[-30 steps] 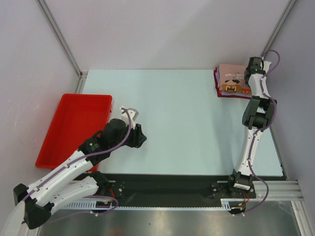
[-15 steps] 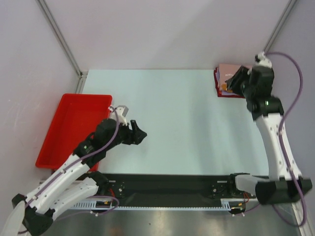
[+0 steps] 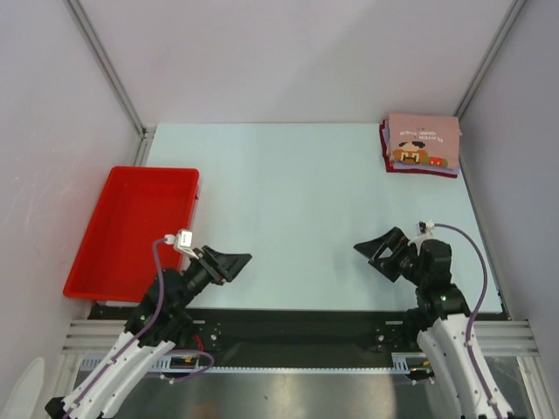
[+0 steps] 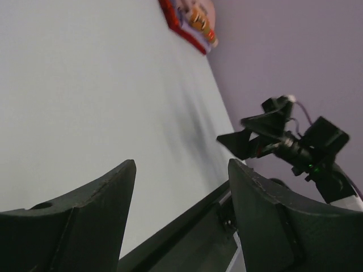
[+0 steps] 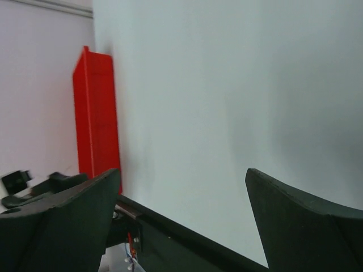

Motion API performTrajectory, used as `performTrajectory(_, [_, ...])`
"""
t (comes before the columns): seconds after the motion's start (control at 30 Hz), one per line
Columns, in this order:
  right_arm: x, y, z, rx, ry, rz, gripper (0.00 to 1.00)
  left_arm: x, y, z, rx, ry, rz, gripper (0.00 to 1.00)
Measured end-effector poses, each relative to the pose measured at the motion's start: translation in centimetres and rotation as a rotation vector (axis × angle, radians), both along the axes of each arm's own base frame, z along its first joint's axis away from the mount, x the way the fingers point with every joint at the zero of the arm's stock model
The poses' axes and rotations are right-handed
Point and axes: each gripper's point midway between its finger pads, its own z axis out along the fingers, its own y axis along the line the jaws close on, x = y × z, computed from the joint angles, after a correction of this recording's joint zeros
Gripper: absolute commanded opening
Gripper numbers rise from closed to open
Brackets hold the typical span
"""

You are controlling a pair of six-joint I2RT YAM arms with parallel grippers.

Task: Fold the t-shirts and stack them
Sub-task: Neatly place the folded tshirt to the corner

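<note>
The t-shirts [image 3: 422, 146] lie folded in one stack at the table's far right corner. A dusty-pink tee with a cartoon print is on top, and red cloth edges show beneath it. In the left wrist view the t-shirts [image 4: 191, 22] are small and far off. My left gripper [image 3: 229, 262] hangs open and empty over the near left edge of the table. My right gripper [image 3: 377, 251] hangs open and empty over the near right edge. Both are far from the stack. The left gripper [image 4: 181, 164] and the right gripper [image 5: 182, 171] hold nothing between their fingers.
A red plastic tray [image 3: 131, 229] sits beside the table's left edge; in the right wrist view the tray [image 5: 96, 119] stands past the light table [image 3: 314, 209]. A black rail [image 3: 306, 325] runs along the near edge. Purple walls enclose the back and both sides.
My right arm has drawn back from the stack to the near edge and its jaws have opened. The pink tee stays on the stack. My left arm has kept its gripper near the same spot.
</note>
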Motion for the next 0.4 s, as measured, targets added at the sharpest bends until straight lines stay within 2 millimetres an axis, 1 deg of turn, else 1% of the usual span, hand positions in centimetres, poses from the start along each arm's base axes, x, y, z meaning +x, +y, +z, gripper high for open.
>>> performTrajectory(0.1, [-0.8,0.3,0.7,0.069,-0.062,-0.011,1.00,-0.4,-0.7,-3.6,0.010,0.107,-0.034,0.71])
performTrajectory(0.17, [-1.4,0.5,-0.2,0.109,-0.062,-0.019,1.00,-0.7,-1.0,-4.7,-0.003,0.152,-0.052,0.71])
performTrajectory(0.2, [-1.8,0.5,-1.0,0.119,-0.047,-0.023,1.00,-0.8,-1.2,-4.5,-0.013,0.155,-0.058,0.71])
performTrajectory(0.33, [-1.9,0.7,0.2,0.165,-0.094,-0.032,1.00,-1.1,-1.6,-3.9,-0.068,0.169,-0.082,0.71])
performTrajectory(0.4, [-2.1,0.9,0.3,0.180,-0.088,-0.021,1.00,-1.3,-1.9,-3.4,-0.102,0.173,-0.099,0.71])
